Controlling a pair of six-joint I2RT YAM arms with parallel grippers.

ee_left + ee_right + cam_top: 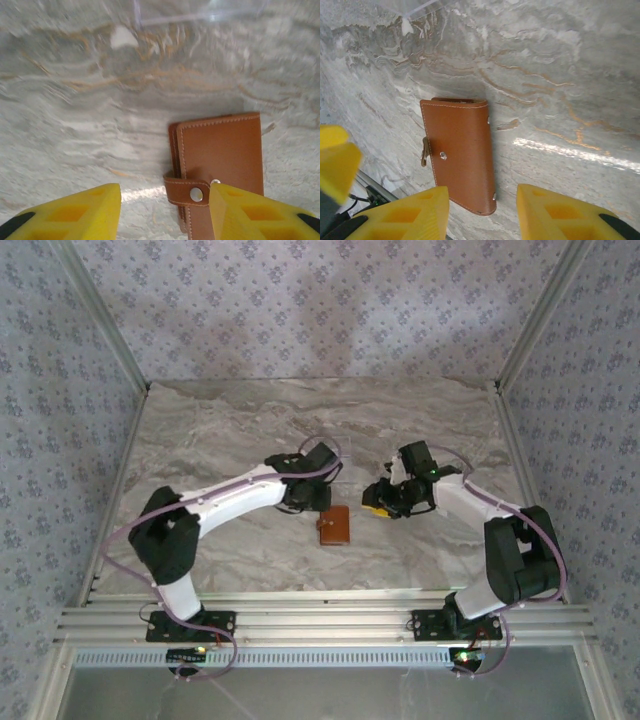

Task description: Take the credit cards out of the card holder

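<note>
The card holder [334, 526] is a tan-brown leather wallet lying closed and flat on the marble table, its snap strap [192, 192] unfastened at one long edge. The credit cards are hidden inside it. My left gripper [316, 503] hovers just over the holder's far-left edge; in the left wrist view its yellow fingers [75, 212] stand open around the strap, gripping nothing. My right gripper [386, 503] hangs open to the right of the holder. In the right wrist view the holder [460, 155] lies ahead of the open gripper [482, 212], apart from both fingers.
The marble tabletop [230, 430] spreads to patterned walls at the back and sides. An aluminium rail [320, 622] runs along the near edge by the arm bases. A yellow finger of the left gripper [335, 160] shows in the right wrist view.
</note>
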